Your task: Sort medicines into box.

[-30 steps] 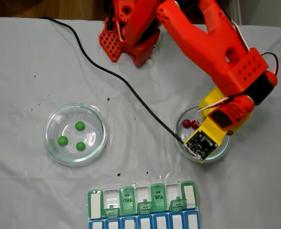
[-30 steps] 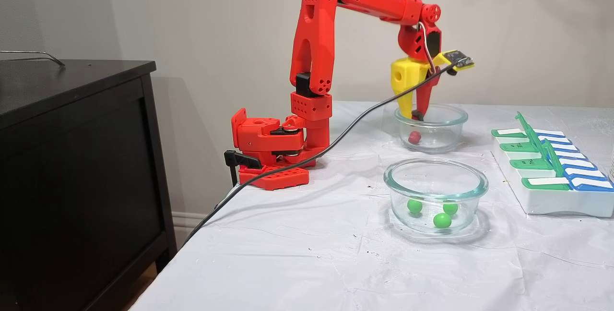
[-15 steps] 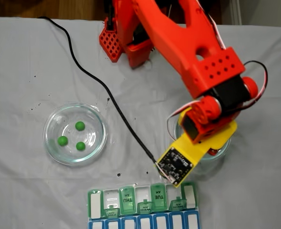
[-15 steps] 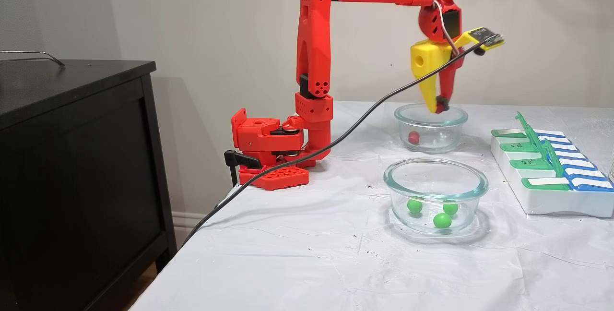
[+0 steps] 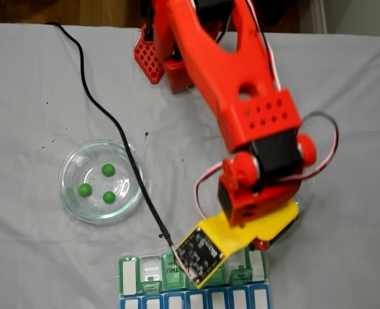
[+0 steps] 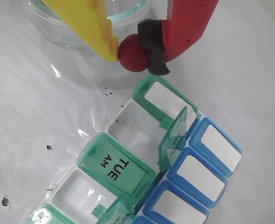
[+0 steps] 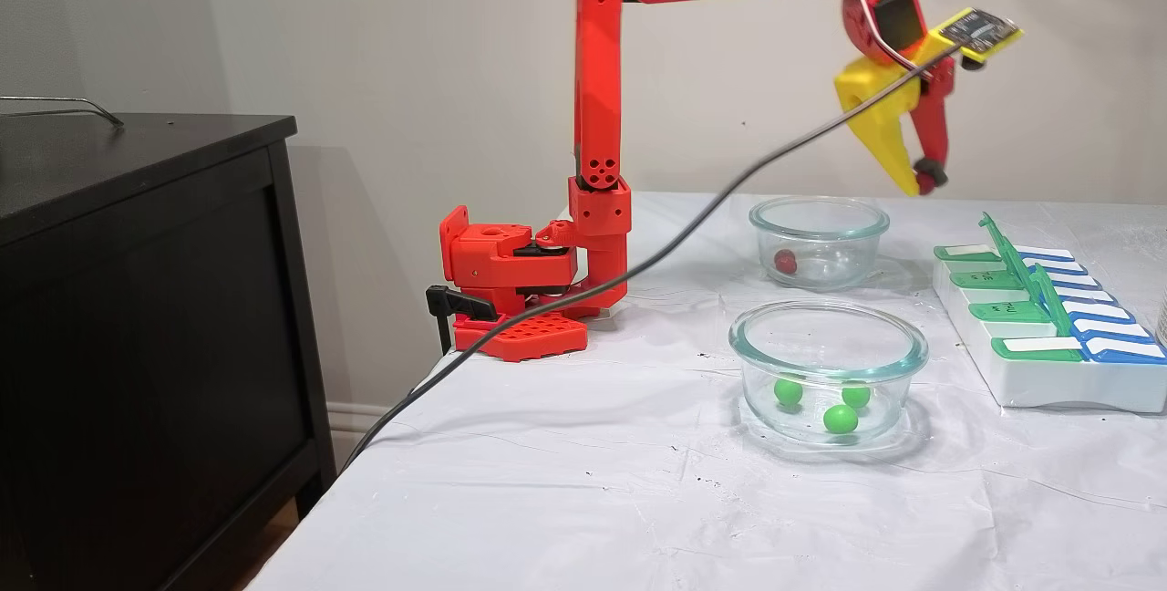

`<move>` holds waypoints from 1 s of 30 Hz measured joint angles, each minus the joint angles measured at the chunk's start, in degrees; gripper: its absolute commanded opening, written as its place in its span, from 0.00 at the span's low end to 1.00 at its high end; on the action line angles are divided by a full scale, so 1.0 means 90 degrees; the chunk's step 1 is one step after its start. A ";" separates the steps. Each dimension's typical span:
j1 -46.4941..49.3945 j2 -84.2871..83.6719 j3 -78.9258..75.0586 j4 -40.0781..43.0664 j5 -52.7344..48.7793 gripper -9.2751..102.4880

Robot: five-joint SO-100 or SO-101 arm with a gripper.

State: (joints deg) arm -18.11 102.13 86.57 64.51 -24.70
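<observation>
Wrist view: the pincer [image 6: 134, 53] is clenched on a dark red ball [image 6: 133, 54], pinched between the yellow finger [image 6: 93, 25] and the black pad on the red finger [image 6: 152, 46]. Below it lies the pill organizer [image 6: 151, 154] on the white tabletop [image 6: 249, 79]; two green lids stand open, the one marked TUE [image 6: 115, 167] is down, and a blue row [image 6: 198, 179] adjoins it. A glass dish rim [image 6: 128, 11] sits behind the fingers.

In a fixed view from above, the arm [image 5: 241, 103] reaches over the organizer [image 5: 138, 273], which sits at the bottom edge. Three green balls [image 5: 107, 170] lie in a round glass dish [image 5: 71, 193] on the left.

In a fixed view from the side, the pincer [image 7: 921, 181] hangs in the air above the gap between the far glass dish [image 7: 857, 217] and the organizer [image 7: 1048, 381]. One red ball [image 7: 785, 260] rests in that far dish; the three green balls [image 7: 840, 418] sit in the nearer dish [image 7: 825, 336].
</observation>
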 measured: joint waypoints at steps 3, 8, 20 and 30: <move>0.0000 -0.0215 -0.0010 -0.0186 0.0010 0.08; 0.0078 -0.0361 -0.0098 -0.0371 0.0010 0.08; 0.0273 -0.0947 -0.0684 -0.0156 -0.0283 0.08; 0.0273 -0.1016 -0.0684 -0.0430 -0.0557 0.08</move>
State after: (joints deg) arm -15.64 92.99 80.42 60.64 -29.71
